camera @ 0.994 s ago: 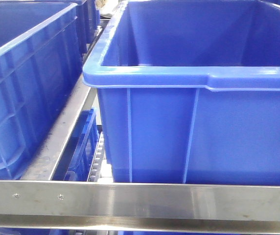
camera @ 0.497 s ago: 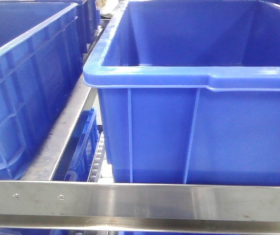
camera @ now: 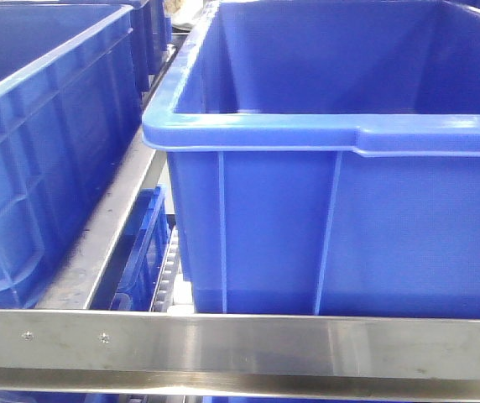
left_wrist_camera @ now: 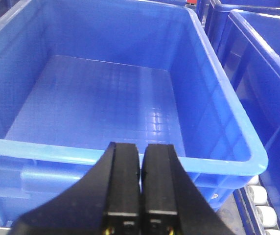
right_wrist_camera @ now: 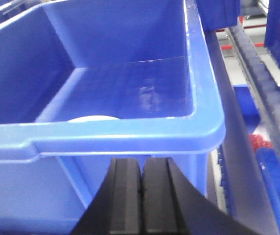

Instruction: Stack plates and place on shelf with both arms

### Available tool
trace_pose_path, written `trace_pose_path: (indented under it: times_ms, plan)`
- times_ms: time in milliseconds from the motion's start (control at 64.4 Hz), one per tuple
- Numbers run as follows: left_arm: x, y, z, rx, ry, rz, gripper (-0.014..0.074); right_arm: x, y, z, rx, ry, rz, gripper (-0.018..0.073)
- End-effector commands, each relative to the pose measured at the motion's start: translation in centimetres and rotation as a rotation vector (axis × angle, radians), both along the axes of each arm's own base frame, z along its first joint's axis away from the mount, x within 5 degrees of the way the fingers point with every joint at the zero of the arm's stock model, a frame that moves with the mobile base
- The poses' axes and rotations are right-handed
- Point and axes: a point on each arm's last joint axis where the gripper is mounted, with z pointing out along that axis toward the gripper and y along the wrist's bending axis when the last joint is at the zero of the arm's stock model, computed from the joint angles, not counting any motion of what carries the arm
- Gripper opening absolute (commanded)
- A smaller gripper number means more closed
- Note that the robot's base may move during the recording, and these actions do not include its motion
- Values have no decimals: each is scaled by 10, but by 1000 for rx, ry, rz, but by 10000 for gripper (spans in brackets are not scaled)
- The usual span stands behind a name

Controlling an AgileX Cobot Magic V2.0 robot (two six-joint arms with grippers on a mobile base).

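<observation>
A: Front view, anything changed from the earlier frame?
B: Nothing; the big blue crate [camera: 341, 168] sat centre-right behind the steel rail [camera: 240, 344].
A: Left wrist?
B: Left claw [left_wrist_camera: 141, 196] pressed closed, empty, before a bare crate [left_wrist_camera: 105, 98].
A: Right wrist?
B: Right claw [right_wrist_camera: 142, 196] closed, empty; only there a plate [right_wrist_camera: 93, 118] edge showed, above-left, inside the crate.

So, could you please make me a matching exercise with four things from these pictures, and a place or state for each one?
Things:
1. left gripper
2. plate
3. steel rail
4. rollers

Places or states:
A. white, low right in the left wrist view
B. only a pale sliver, behind the near rim of the blue bin
C. shut, in front of the empty bin
D. horizontal, across the bottom of the front view

Pairs: 1-C, 2-B, 3-D, 4-A
</observation>
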Motion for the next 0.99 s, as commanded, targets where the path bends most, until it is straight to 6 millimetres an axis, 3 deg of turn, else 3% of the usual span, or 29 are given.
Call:
trace_pose_path:
  times_ms: [0, 978]
  plan:
    - [0, 0, 16, -22, -99, -4, 87, -1, -1, 8, -19, -98, -10, 22]
    - [0, 0, 16, -22, -99, -4, 87, -1, -1, 8, -19, -96, -9, 22]
